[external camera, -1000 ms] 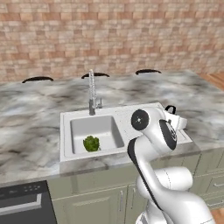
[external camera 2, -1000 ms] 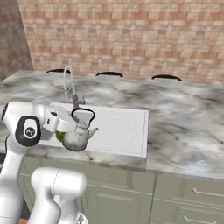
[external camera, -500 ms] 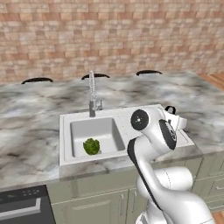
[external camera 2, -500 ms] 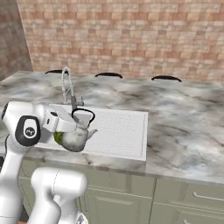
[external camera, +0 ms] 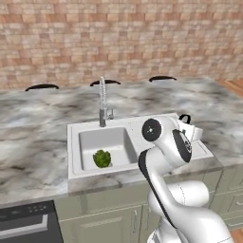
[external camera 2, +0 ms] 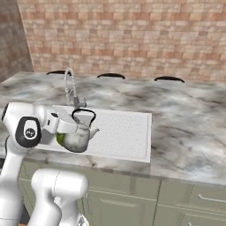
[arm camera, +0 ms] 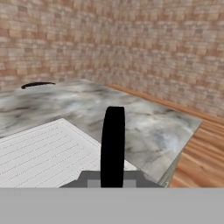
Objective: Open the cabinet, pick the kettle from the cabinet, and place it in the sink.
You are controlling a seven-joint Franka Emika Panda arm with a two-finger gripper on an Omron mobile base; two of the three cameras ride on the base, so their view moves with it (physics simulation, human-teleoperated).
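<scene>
My gripper [external camera 2: 73,125] is shut on the thin black handle [arm camera: 113,146] of the small silver kettle [external camera 2: 79,137]. The kettle hangs upright, in the air in front of the white sink [external camera: 72,154], nearer to me. From the left base view my own arm hides most of the kettle, and just the handle's top [external camera: 184,117] and the hand show behind it. The chrome tap [external camera: 102,102] stands at the basin's back rim. The cabinet is out of view.
A green leafy vegetable [external camera: 101,158] lies in the basin. Grey-veined marble counter [external camera 2: 190,128] surrounds the sink, with a brick wall behind. Low pale drawers [external camera 2: 194,201] run under the counter. A dark appliance front [external camera: 28,223] sits at lower left. Wooden floor [arm camera: 201,153] lies beyond the counter's end.
The kettle has shifted only slightly in my grip, dipping a little. The arm looks the same, but the sink and counter have shifted slightly in view.
</scene>
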